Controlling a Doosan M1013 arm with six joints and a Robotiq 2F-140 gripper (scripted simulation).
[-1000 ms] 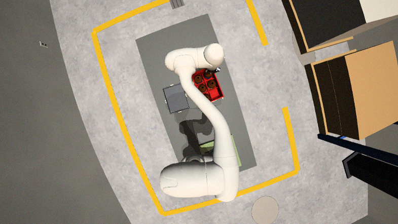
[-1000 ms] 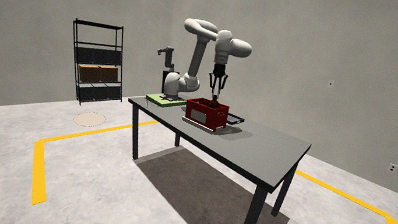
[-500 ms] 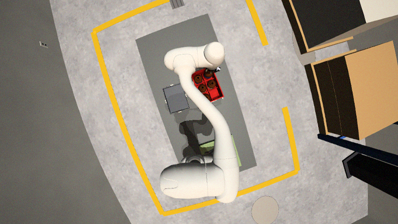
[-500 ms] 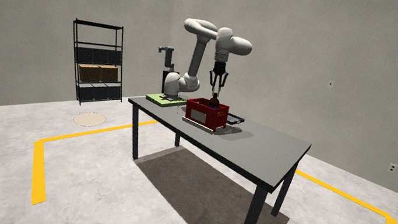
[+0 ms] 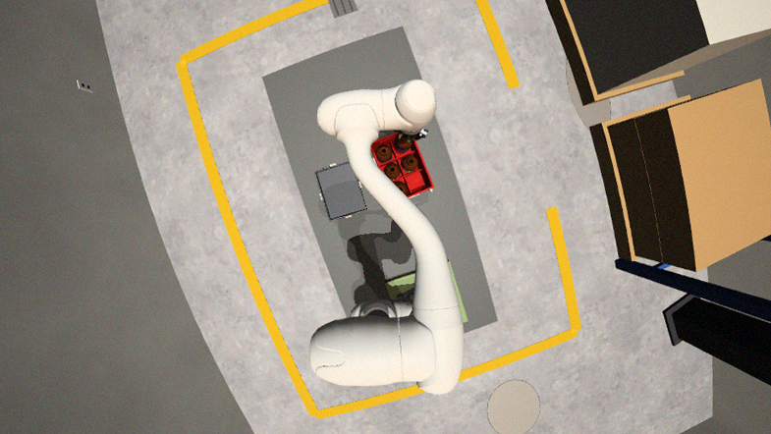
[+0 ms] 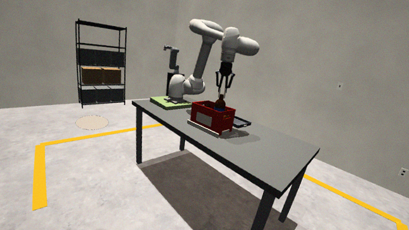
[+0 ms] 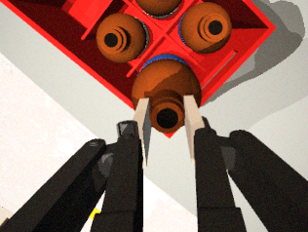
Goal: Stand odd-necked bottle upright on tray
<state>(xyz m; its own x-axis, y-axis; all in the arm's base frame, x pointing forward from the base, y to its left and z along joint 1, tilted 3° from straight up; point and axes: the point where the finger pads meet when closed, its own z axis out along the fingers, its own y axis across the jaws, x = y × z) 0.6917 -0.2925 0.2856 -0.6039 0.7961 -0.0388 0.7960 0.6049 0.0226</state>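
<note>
My gripper (image 6: 221, 95) (image 7: 167, 111) is shut on the neck of a brown bottle (image 5: 404, 141) (image 6: 220, 103) (image 7: 163, 84) with a blue band. That bottle is upright, partly raised above the rim of the red crate (image 5: 426, 171) (image 6: 217, 125) (image 7: 250, 41), over its corner compartment. Its lower part is hidden inside the crate. Other brown bottles (image 5: 383, 152) (image 5: 409, 162) (image 5: 391, 170) (image 7: 120, 37) (image 7: 206, 26) stand in the crate. One more bottle (image 5: 402, 186) is partly hidden by the arm. The grey tray (image 5: 340, 192) (image 6: 242, 122) lies beside the crate, with no bottle on it.
The crate's dividers stand between the bottles, and one compartment (image 5: 417, 181) holds no bottle. The arm (image 5: 401, 198) passes over the crate's edge. A pale strip (image 6: 202, 128) lies along the crate's foot. The green base plate (image 5: 457, 288) (image 6: 167, 103) is under the robot's base.
</note>
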